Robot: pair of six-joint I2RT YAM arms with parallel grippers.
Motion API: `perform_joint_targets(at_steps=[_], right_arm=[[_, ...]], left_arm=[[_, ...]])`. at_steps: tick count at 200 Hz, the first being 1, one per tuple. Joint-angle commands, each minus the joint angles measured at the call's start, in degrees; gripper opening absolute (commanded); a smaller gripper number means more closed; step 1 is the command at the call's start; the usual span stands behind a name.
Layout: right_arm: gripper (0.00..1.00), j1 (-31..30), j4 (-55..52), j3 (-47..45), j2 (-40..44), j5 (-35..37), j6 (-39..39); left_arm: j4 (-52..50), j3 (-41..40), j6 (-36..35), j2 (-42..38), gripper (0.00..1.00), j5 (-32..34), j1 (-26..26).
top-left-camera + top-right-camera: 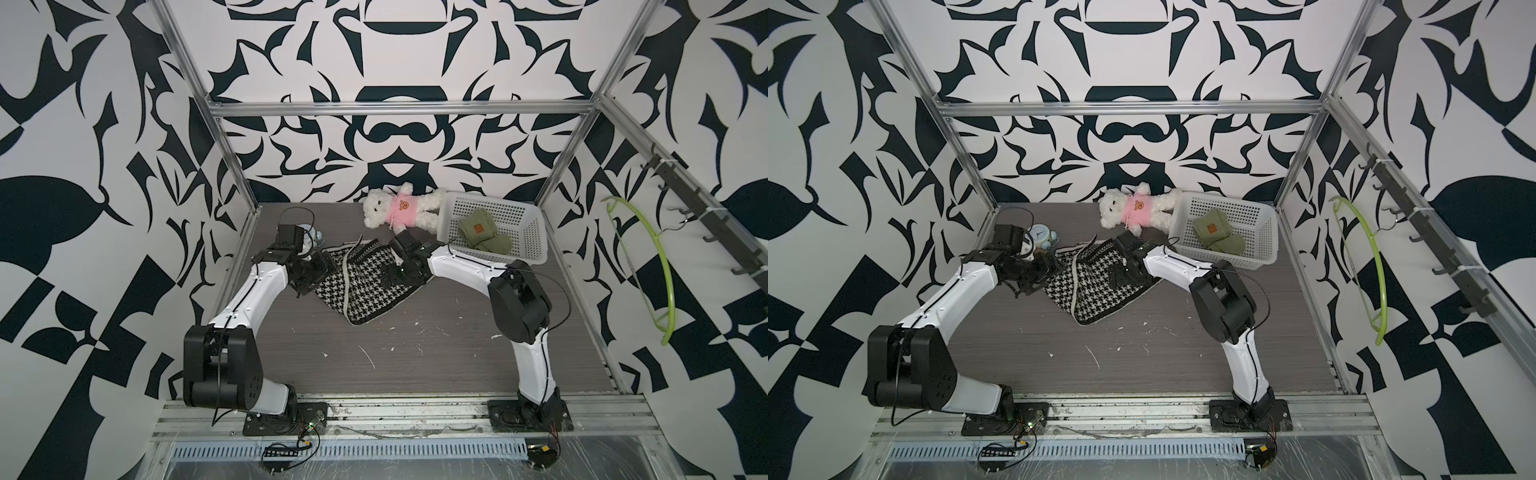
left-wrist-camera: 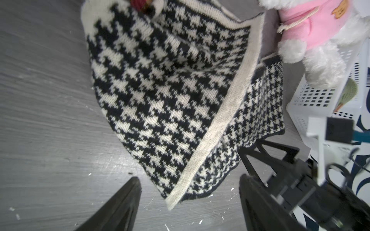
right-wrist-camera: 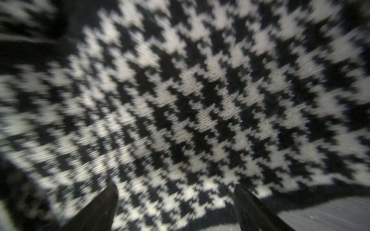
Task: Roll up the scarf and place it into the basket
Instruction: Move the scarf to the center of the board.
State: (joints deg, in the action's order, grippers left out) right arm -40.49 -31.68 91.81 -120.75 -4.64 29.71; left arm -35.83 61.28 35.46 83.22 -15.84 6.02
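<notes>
Scarf (image 1: 361,291): flat on desk (image 1: 415,357), folded in loose layers, not yet rolled; near basket (image 1: 490,208), outside it.
Handling, by judgement: soft, limp knit; light; grippy, not fragile; apt to sag and unfold if lifted by single layer.
Left tool (image 2: 189,177): spread, straddling cream-bordered corner, pinching nothing.
Right tool (image 3: 175,186): spread, low over houndstooth middle, pinching nothing.
Best hold: both corners of one short edge, through all layers.
Basket partly filled by green knit piece (image 1: 482,232); teddy bear (image 1: 399,208) just beside.
</notes>
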Motion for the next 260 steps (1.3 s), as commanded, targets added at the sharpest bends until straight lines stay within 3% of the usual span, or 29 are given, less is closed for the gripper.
perform_joint_targets(at_steps=[1,26,44,96,144,172,206,243,260], right_arm=[[0.88,-1.8,-0.7,4.1,-0.9,2.9,-0.9],[0.87,-3.2,-8.5,5.8,-3.8,6.3,-1.0],[0.88,-3.8,-13.7,0.2,-2.8,8.1,1.5],[0.88,-8.0,-19.9,-24.5,13.6,12.1,11.0],[0.9,-10.4,-25.3,-23.8,28.9,21.3,14.6],[0.93,-8.1,-26.8,-24.3,29.9,26.2,16.0],[0.92,-1.4,-20.7,-31.5,32.7,22.3,16.0],[0.92,0.9,-14.7,-35.9,31.1,15.9,14.8],[0.92,0.8,-12.6,-38.1,29.2,12.7,15.7]], left_arm=[[-0.3,-1.7,0.4,-0.7,0.83,-1.0,-0.1],[-1.2,-1.1,0.2,0.0,0.83,-1.0,-0.1],[-2.1,-0.6,-0.3,0.1,0.83,-0.5,0.0],[-2.1,-1.3,0.4,1.6,0.83,1.1,-0.1],[-0.1,1.5,2.2,6.4,0.82,-2.7,1.4],[-0.4,6.7,-1.3,7.7,0.82,-8.8,8.8],[-10.3,14.1,-3.7,11.7,0.83,-2.1,22.1],[-12.7,17.1,-2.7,15.7,0.8,2.7,26.9],[-13.3,19.6,-3.8,18.6,0.8,2.0,27.8]])
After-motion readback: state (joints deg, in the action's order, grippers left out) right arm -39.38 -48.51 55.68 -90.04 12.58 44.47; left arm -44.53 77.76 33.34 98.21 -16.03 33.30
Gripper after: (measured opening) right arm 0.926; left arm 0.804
